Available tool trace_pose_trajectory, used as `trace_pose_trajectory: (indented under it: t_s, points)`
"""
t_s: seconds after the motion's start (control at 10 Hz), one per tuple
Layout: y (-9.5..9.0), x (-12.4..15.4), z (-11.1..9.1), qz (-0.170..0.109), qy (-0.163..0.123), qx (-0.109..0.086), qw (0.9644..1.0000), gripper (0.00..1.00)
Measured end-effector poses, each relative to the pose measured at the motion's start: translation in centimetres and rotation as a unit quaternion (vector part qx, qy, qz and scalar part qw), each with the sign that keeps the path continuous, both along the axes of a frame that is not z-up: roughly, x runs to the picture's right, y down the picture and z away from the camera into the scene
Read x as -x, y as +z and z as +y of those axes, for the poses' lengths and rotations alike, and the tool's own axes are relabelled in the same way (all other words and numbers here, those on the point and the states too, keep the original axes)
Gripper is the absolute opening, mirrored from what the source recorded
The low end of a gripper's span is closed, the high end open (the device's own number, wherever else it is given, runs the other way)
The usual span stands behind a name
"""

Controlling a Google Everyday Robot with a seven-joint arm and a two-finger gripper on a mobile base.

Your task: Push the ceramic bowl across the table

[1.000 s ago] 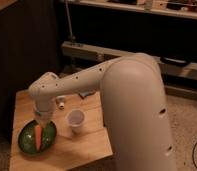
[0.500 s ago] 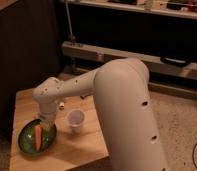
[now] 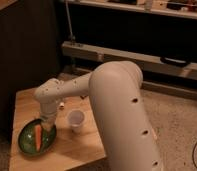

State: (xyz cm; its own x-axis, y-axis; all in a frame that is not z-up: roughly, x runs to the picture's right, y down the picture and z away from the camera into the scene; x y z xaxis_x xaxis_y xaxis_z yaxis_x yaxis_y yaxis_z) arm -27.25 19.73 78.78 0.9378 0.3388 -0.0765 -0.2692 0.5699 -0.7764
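Claw (image 3: 47,129) at ceramic bowl (image 3: 28,142) rim

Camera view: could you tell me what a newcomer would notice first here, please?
The bulky white arm fills the middle, bending down over the table. Its gripper hangs at the far rim of the green bowl. An orange piece lies inside, and a pale cup stands beside it.

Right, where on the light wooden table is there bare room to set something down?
Free: the far left corner of the table behind the glossy green ceramic bowl, and the front edge before the small whitish cup. Crowded: between bowl and cup, where the gripper hangs over the bowl's rim.
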Motion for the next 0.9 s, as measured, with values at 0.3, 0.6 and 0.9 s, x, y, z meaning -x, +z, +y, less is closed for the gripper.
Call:
trace_pose_trajectory:
  t_s: [0.3, 0.6, 0.9]
  points:
    - [2.3, -0.5, -1.0, 0.004, -0.005, 0.0, 1.0, 0.38]
    - [5.2, -1.2, -2.0, 0.017, 0.002, 0.005, 0.9998, 0.38]
    - [6.8, -2.2, -4.6, 0.032, 0.016, -0.011, 0.9993, 0.38]
